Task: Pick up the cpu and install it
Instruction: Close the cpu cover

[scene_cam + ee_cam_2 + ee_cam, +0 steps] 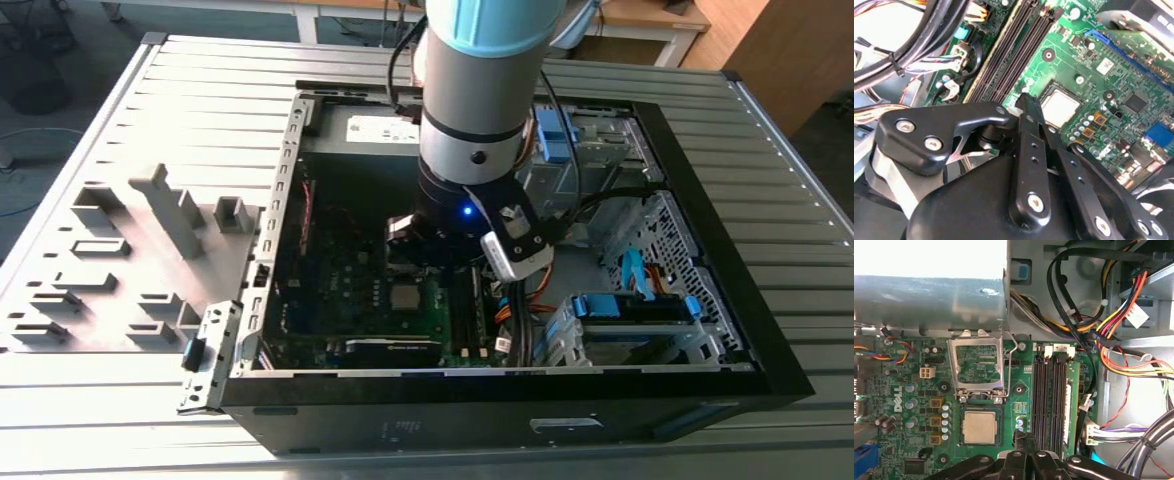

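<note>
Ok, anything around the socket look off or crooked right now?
Nothing looks damaged or askew. The cpu lies flat and square in its socket on the motherboard, and the socket's metal cover frame is flipped up and open behind it, so the chip is not clamped down. The gripper hangs beside the chip, holding nothing.

The cpu (979, 427) is a small flat square chip with a dull silver metal top, lying level and face up, seated in its square socket on the green board. In the first wrist view the socket's metal frame stands swung open just beside it, so the chip's top is uncovered. In the second wrist view the cpu (1059, 107) shows as a pale square. In the exterior view the cpu (403, 296) lies inside the case, toward its near side.
</note>
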Available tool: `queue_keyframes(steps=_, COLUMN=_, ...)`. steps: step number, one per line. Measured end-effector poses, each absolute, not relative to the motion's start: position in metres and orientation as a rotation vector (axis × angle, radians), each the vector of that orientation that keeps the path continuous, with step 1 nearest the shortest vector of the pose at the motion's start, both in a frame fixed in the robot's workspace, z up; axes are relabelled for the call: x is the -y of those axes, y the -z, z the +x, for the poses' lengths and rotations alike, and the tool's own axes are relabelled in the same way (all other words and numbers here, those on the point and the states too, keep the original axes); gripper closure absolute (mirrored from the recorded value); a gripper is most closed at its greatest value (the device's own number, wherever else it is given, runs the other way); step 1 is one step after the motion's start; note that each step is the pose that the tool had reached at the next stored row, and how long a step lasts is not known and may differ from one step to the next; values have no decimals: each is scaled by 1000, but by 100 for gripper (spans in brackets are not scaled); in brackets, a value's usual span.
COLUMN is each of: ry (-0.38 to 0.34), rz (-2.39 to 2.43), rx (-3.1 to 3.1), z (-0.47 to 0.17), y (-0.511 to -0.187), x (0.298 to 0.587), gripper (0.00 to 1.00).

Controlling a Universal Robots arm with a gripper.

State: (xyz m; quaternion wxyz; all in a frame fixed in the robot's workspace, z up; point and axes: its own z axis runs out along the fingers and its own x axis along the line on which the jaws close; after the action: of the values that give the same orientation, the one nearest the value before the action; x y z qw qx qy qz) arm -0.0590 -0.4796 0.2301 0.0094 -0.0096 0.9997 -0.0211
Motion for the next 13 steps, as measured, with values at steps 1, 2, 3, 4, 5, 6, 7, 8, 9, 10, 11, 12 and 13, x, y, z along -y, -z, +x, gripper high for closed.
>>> queue_keyframes(steps=1, ry=66, rz=-53, rx=-3121, z=-59, y=-230, x=480, gripper=89)
queue_keyframes(steps=2, ry=65, rz=-78, rx=-3121, z=-59, y=-230, x=480, gripper=89)
queue_keyframes(steps=3, ry=65, rz=-103, rx=-3119, z=-59, y=-230, x=480, gripper=89)
queue_keyframes(steps=4, ry=65, rz=-130, rx=-3118, z=-59, y=-230, x=480, gripper=89)
queue_keyframes(steps=5, ry=64, rz=-165, rx=-3116, z=-59, y=-230, x=480, gripper=89)
queue_keyframes(steps=6, ry=64, rz=-193, rx=-3114, z=-59, y=-230, x=480, gripper=89)
queue_keyframes(steps=7, ry=64, rz=-220, rx=-3112, z=-59, y=-229, x=480, gripper=89)
queue_keyframes(steps=8, ry=64, rz=-249, rx=-3109, z=-59, y=-229, x=480, gripper=89)
queue_keyframes(steps=9, ry=63, rz=-276, rx=-3107, z=-59, y=-229, x=480, gripper=89)
queue_keyframes(steps=10, ry=63, rz=-304, rx=-3104, z=-59, y=-229, x=480, gripper=89)
queue_keyframes(steps=11, ry=63, rz=-332, rx=-3100, z=-59, y=-229, x=480, gripper=89)
queue_keyframes(steps=12, ry=62, rz=-361, rx=-3097, z=-59, y=-229, x=480, gripper=89)
queue_keyframes(steps=13, ry=62, rz=-389, rx=-3093, z=-59, y=-229, x=480, gripper=89)
